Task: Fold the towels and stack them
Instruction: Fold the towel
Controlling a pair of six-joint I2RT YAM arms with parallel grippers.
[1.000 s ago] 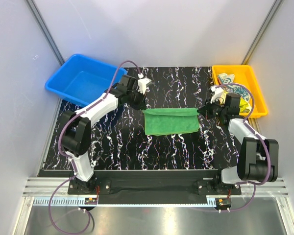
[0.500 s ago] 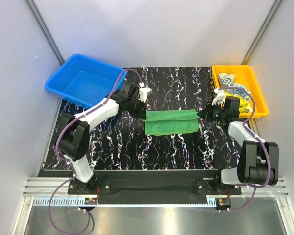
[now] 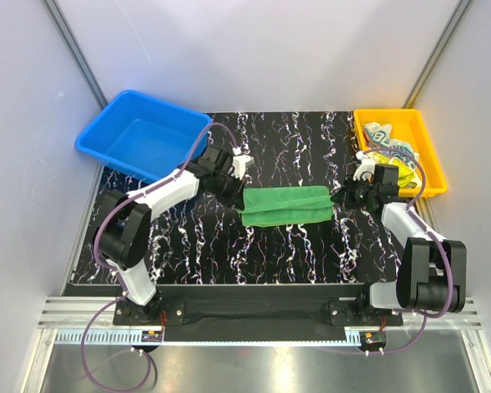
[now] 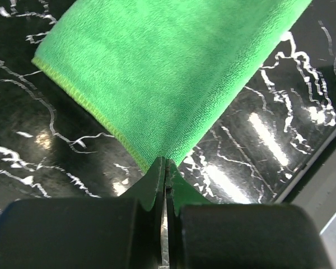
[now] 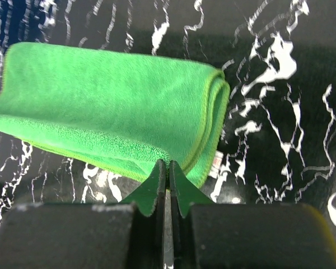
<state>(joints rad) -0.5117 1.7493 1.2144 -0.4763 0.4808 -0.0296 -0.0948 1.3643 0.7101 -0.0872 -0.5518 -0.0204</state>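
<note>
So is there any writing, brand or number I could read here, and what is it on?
Nothing here reads clearly.
White tag on the green towel: too blurred to read.
Patterned towels in the yellow bin: print too small to read.
Marked strip along the near edge: fine ticks only, no legible numbers.
</note>
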